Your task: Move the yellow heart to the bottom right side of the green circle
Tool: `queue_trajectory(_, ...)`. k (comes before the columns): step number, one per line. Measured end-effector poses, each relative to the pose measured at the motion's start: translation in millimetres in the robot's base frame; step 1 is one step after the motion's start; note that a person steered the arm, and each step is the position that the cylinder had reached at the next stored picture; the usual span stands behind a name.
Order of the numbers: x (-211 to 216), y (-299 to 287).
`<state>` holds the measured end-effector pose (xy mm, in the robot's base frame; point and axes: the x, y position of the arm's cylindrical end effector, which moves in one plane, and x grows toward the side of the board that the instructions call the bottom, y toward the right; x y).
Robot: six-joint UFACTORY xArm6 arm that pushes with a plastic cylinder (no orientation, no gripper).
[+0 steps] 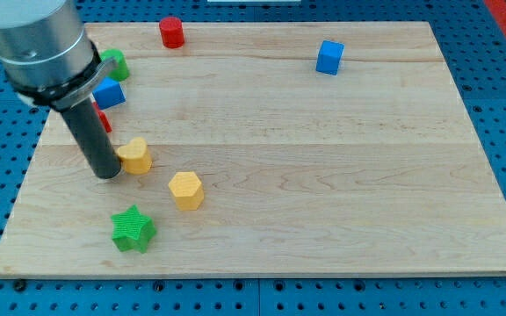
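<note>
One yellow heart (135, 155) sits near the desk's (341, 193) left edge, my tip (108, 175) touching its left side; no claw exists. The green circle (112, 63) lies toward the top-left corner, so an off-centre push risks spinning the heart away.

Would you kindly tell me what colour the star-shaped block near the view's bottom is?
The star block is green, seen clearly in the camera view.

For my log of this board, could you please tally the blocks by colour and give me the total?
Red: 2, a cylinder and a block mostly hidden behind the arm
Blue: 2, a cube and a block
Green: 2, a star and a circle
Yellow: 2, a heart and a hexagon
Total: 8
</note>
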<state>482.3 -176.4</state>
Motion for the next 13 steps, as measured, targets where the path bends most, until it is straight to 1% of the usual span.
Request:
queue_trajectory(3, -3.3, 98.7)
queue_trajectory(4, -30.4, 71.4)
queue_trajectory(5, -11.0, 70.9)
queue_trajectory(8, -83.0, 71.2)
queue_trajectory(9, -53.3, 62.9)
queue_trajectory(10, -73.3, 47.9)
queue_trajectory(12, -130.4, 48.0)
queue_trajectory(13, -119.4, 56.6)
